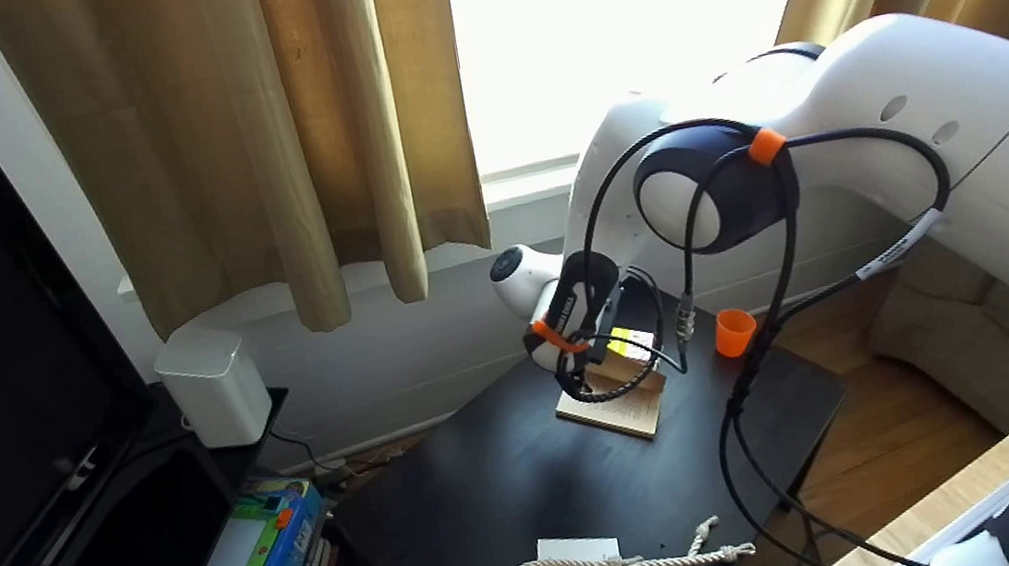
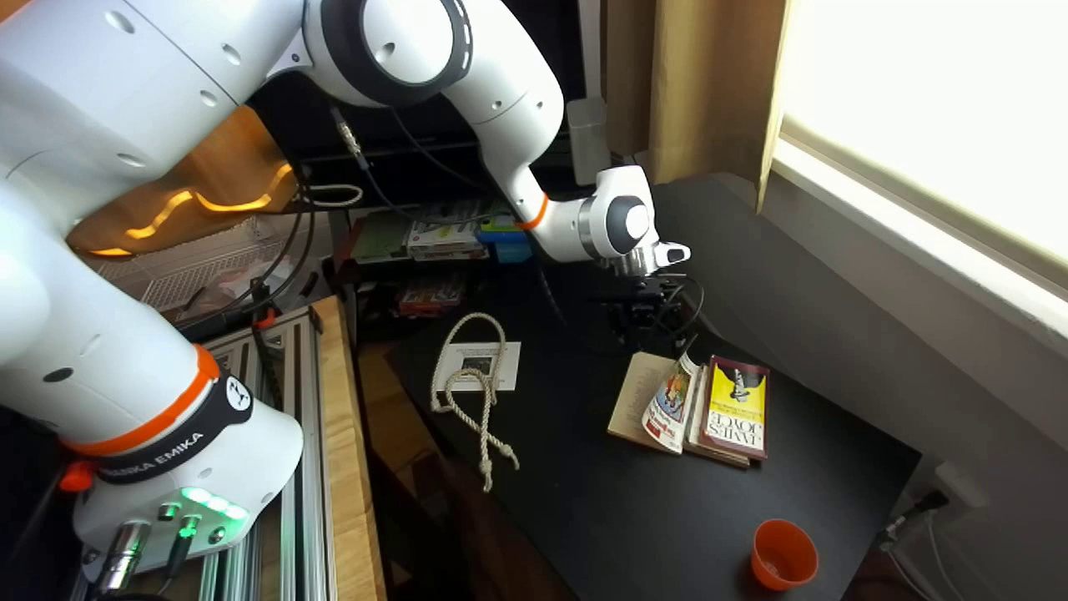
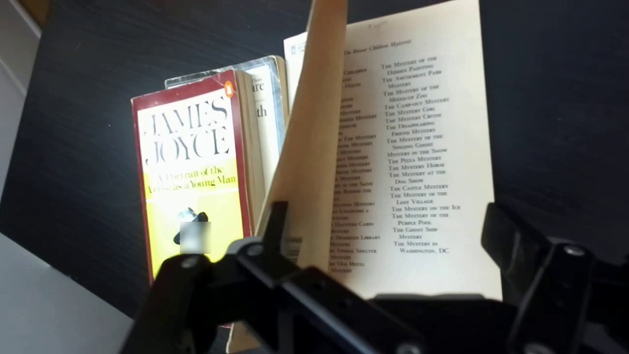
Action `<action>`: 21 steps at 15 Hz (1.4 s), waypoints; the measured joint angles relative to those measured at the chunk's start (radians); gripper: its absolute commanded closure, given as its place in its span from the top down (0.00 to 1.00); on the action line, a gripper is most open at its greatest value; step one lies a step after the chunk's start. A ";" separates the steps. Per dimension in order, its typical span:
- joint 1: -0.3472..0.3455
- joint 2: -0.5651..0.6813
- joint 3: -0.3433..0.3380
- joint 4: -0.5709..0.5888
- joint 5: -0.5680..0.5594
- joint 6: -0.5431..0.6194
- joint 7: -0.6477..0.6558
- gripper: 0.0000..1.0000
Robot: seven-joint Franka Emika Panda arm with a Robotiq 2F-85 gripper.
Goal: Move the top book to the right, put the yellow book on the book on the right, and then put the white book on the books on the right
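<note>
In the wrist view the yellow book, with a maroon border, lies face up at the left. Partly under it is the white book, whose edge shows beside it. A third book lies open to the right, a printed page facing up and a leaf curled upward. In an exterior view that leaf shows a coloured picture, beside the yellow book. My gripper is open above the open book, its fingers spread to either side of the page. Whether a finger touches the raised leaf, I cannot tell.
An orange cup stands on the dark table, near the books. A printed sheet and a knotted rope lie on the table, away from the books. Behind the table is the wall below the window. Cables hang along the arm.
</note>
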 measured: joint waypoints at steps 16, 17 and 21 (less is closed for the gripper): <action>0.044 -0.018 -0.018 -0.064 -0.041 0.016 0.115 1.00; 0.044 -0.012 -0.014 -0.057 -0.041 0.025 0.121 1.00; 0.049 0.033 -0.011 -0.004 -0.041 0.051 0.145 1.00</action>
